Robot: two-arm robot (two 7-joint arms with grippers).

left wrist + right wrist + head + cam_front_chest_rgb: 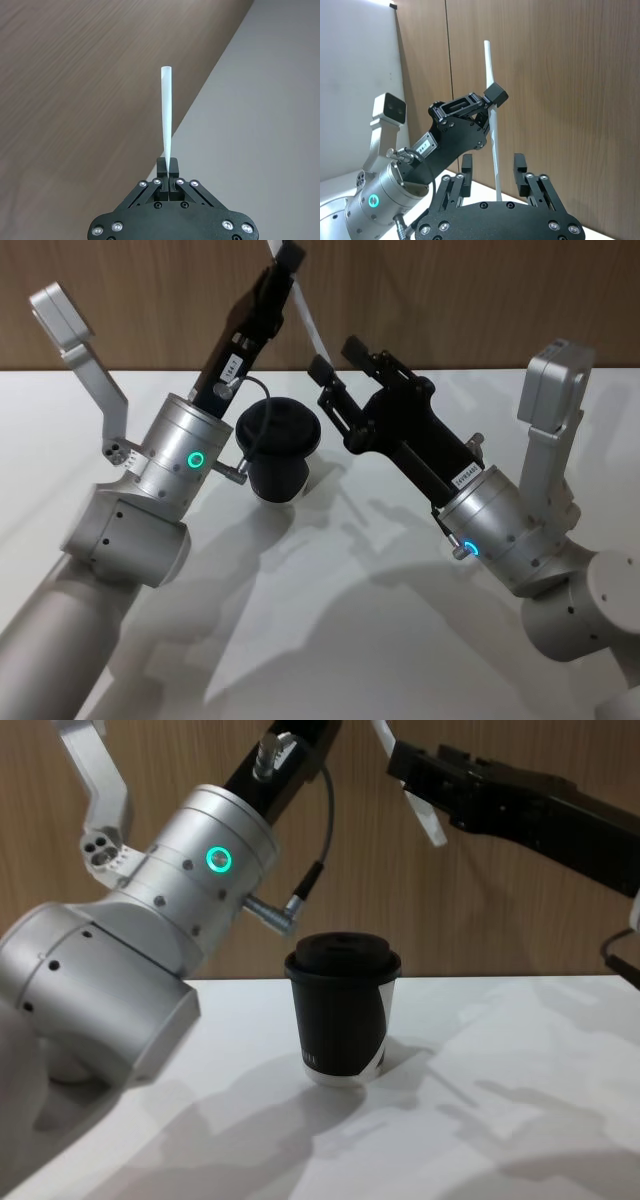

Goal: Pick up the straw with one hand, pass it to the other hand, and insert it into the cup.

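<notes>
Well, my left gripper (168, 164) is lifted high over the table (330, 620), its fingers pinched together on the white straw (166, 110). They grip it partway along its length, so one stretch runs on past the tips towards the wall and the other hangs down towards my right side. My right gripper (337, 358) is raised too, reaching in from the right, and its fingers (520, 167) stand apart. In the right wrist view the lower stretch of the straw runs through the gap between them and touches neither one. The cup (343, 1010) stands upright on the table below with its black lid on and the white curved patch on its side. It sits between my two arms, close under the left one and nearer the wall than my body. The table is plain, smooth white, crossed by soft grey shadows of my arms and of the cup. Behind it the room closes with a wall (450, 290) of brown wood-grain panels, with thin vertical seams between them.
</notes>
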